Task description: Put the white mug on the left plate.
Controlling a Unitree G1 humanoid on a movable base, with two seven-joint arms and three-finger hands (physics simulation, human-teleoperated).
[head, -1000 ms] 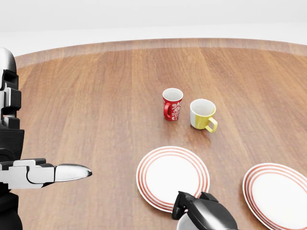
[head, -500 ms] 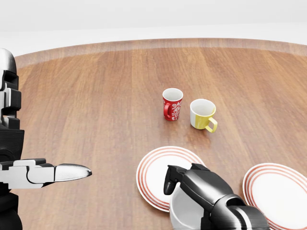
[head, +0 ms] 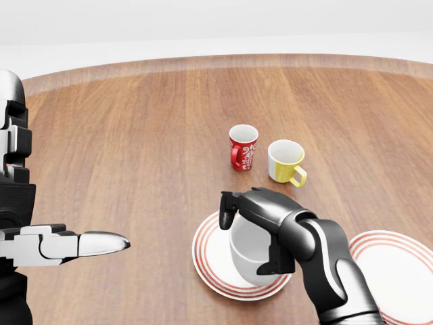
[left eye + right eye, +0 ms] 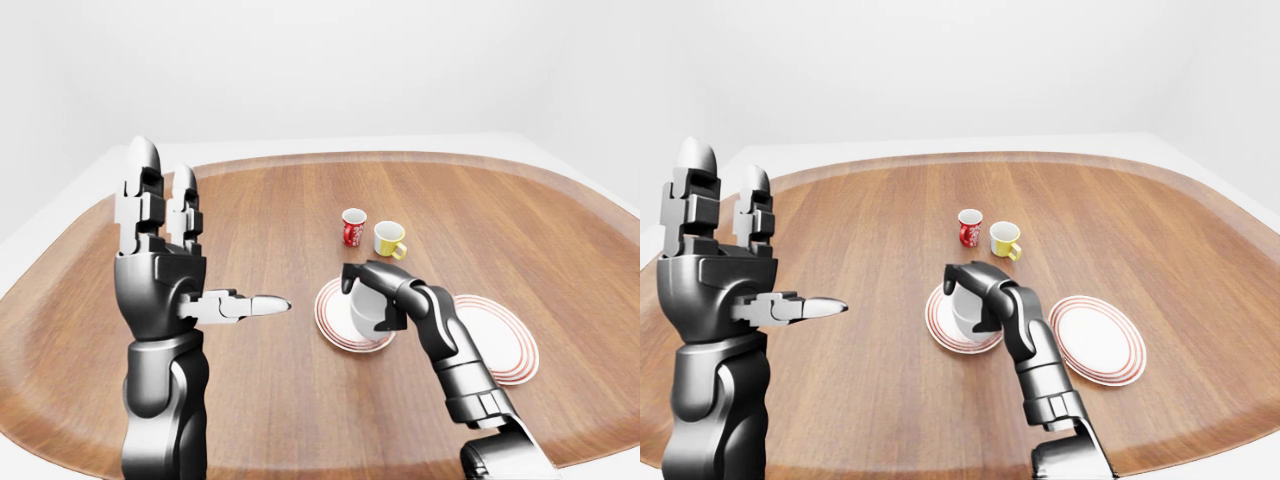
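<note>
Your right hand (image 3: 260,227) has its fingers wrapped round the plain white ceramic mug (image 3: 249,256), w/ the mug over the left red-ringed white plate (image 3: 211,252), toward the wooden desk's (image 3: 135,149) near edge. Left hand (image 4: 165,275) raised, fingers held together, thumb out, holding nothing.

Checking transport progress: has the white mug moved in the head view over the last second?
Yes. The white mug moved up-view, from the bottom edge onto the left plate.
</note>
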